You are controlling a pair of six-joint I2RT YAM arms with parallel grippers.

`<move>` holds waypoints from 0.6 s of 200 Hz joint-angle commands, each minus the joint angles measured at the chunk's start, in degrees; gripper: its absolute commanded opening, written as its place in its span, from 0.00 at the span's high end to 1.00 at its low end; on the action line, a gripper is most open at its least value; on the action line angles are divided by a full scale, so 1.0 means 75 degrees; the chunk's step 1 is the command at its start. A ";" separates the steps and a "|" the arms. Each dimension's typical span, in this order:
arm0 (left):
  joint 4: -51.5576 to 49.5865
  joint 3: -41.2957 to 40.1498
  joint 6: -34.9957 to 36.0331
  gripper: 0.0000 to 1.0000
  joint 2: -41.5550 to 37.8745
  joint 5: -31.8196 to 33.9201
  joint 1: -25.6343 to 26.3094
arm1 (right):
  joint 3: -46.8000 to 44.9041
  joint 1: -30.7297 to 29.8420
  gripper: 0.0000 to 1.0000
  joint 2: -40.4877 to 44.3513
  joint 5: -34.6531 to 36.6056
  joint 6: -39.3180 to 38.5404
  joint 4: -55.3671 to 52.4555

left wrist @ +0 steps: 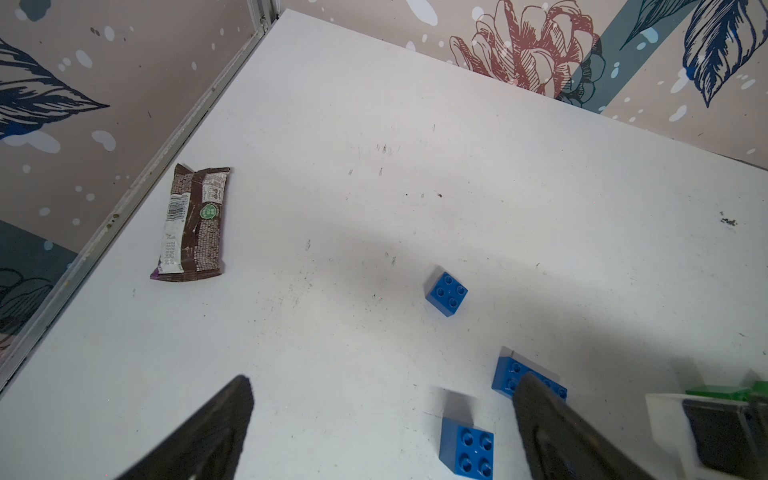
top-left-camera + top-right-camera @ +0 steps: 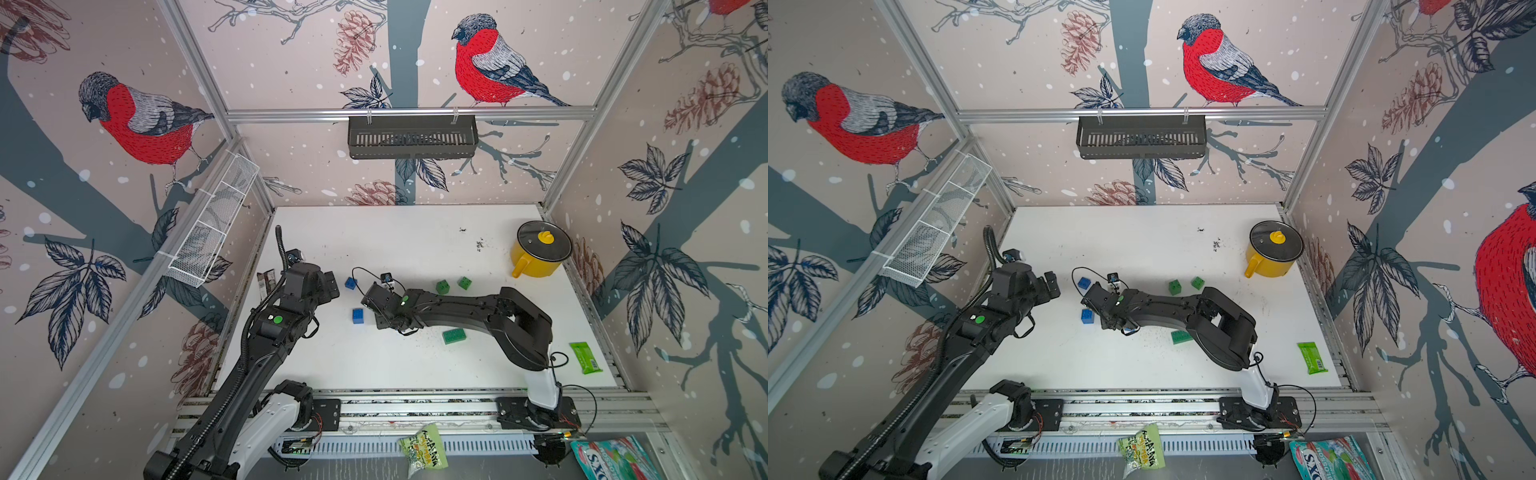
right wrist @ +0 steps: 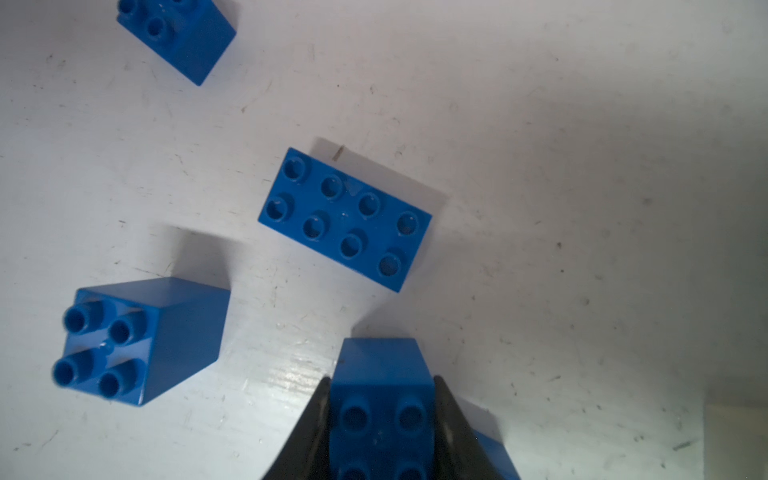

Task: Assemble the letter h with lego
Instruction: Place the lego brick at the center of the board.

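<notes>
The left gripper (image 1: 384, 379) hovers spread wide over the table's (image 2: 415, 232) left part. Stretched leftward to mid-table, the right gripper (image 3: 382, 399) pinches a blue cube (image 3: 380, 361) near the long blue brick (image 3: 345, 218). The far half is open, with the pot (image 2: 540, 253) in the right corner.

Bullfinch-print walls (image 2: 291, 62), seemingly scuffed white table (image 2: 395, 241)

- Your left arm (image 2: 249, 353): reaches in from the near rail, elbow bent, wrist held high.
- Your left gripper (image 1: 384, 379): jaws spread wide.
- Your right arm (image 2: 478, 309): elbow folded, forearm stretched low toward your left side.
- Your right gripper (image 3: 382, 380): points down, jaws clamped on a blue brick (image 3: 380, 361).
</notes>
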State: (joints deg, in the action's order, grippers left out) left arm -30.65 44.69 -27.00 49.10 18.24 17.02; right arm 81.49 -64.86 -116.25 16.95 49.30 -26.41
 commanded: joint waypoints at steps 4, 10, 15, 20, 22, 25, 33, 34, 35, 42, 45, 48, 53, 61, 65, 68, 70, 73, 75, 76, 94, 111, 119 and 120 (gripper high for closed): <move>0.0159 0.0008 0.0027 0.02 0.0007 0.0045 0.0007 | 0.0091 -0.0037 0.68 -0.0078 0.0145 0.0197 -0.0167; 0.0161 -0.0001 0.0035 0.02 0.0012 0.0041 0.0006 | 0.0108 -0.0035 0.66 -0.0103 0.0137 0.0211 -0.0189; 0.0161 0.0005 0.0031 0.02 0.0010 0.0052 0.0005 | 0.0134 -0.0041 0.64 -0.0120 0.0142 0.0223 -0.0220; 0.0161 0.0002 0.0032 0.02 0.0006 0.0052 0.0011 | 0.0155 -0.0038 0.64 -0.0133 0.0156 0.0235 -0.0241; 0.0161 -0.0003 0.0034 0.02 0.0004 0.0055 0.0006 | 0.0166 -0.0036 0.64 -0.0133 0.0163 0.0235 -0.0246; 0.0153 0.0002 0.0029 0.02 0.0005 0.0053 0.0014 | 0.0172 -0.0046 0.63 -0.0142 0.0165 0.0235 -0.0260; 0.0150 0.0006 0.0036 0.02 0.0019 0.0053 0.0007 | 0.0195 -0.0059 0.63 -0.0157 0.0169 0.0235 -0.0274; 0.0150 0.0006 0.0031 0.02 0.0023 0.0053 0.0012 | 0.0196 -0.0059 0.63 -0.0157 0.0167 0.0235 -0.0275; 0.0150 0.0006 0.0034 0.02 0.0031 0.0058 0.0008 | 0.0202 -0.0065 0.63 -0.0157 0.0172 0.0235 -0.0275; 0.0147 0.0011 0.0031 0.02 0.0036 0.0041 0.0011 | 0.0236 -0.0077 0.62 -0.0179 0.0183 0.0246 -0.0298; 0.0148 0.0013 0.0027 0.02 0.0046 0.0041 0.0022 | 0.0248 -0.0088 0.61 -0.0189 0.0188 0.0247 -0.0309; 0.0144 0.0015 0.0037 0.02 0.0046 0.0038 0.0023 | 0.0263 -0.0083 0.61 -0.0192 0.0189 0.0253 -0.0329; 0.0145 0.0016 0.0047 0.02 0.0059 0.0031 0.0017 | 0.0276 -0.0088 0.59 -0.0202 0.0203 0.0263 -0.0354; 0.0142 0.0017 0.0038 0.02 0.0063 0.0013 0.0016 | 0.0290 -0.0103 0.57 -0.0224 0.0201 0.0276 -0.0378; 0.0149 0.0010 0.0040 0.02 0.0068 0.0007 0.0019 | 0.0301 -0.0095 0.56 -0.0227 0.0201 0.0284 -0.0385; 0.0150 0.0007 0.0044 0.02 0.0068 0.0006 0.0018 | 0.0302 -0.0094 0.55 -0.0223 0.0201 0.0277 -0.0381; 0.0144 0.0010 0.0040 0.02 0.0064 0.0006 0.0026 | 0.0302 -0.0094 0.54 -0.0225 0.0201 0.0280 -0.0387; 0.0148 0.0017 0.0041 0.02 0.0070 0.0006 0.0025 | 0.0311 -0.0100 0.53 -0.0232 0.0197 0.0273 -0.0390; 0.0149 0.0015 0.0042 0.02 0.0079 0.0006 0.0024 | 0.0313 -0.0113 0.52 -0.0243 0.0185 0.0271 -0.0389; 0.0149 0.0011 0.0052 0.02 0.0082 0.0006 0.0026 | 0.0314 -0.0104 0.52 -0.0235 0.0181 0.0265 -0.0385; 0.0142 0.0018 0.0050 0.02 0.0086 0.0006 0.0039 | 0.0372 -0.0122 0.45 -0.0250 0.0106 0.0215 -0.0395; 0.0149 0.0012 0.0054 0.02 0.0098 0.0022 0.0033 | 0.0418 -0.0147 0.40 -0.0199 0.0113 0.0178 -0.0383; 0.0150 0.0011 0.0065 0.02 0.0109 0.0019 0.0028 | 0.0420 -0.0159 0.39 -0.0148 0.0096 0.0161 -0.0354; 0.0150 0.0015 0.0063 0.02 0.0115 0.0018 0.0028 | 0.0420 -0.0162 0.39 -0.0141 0.0090 0.0163 -0.0355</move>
State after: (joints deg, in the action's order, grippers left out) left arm -30.65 44.69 -26.98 49.82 18.02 17.21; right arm 84.07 -65.65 -117.93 17.30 50.76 -28.42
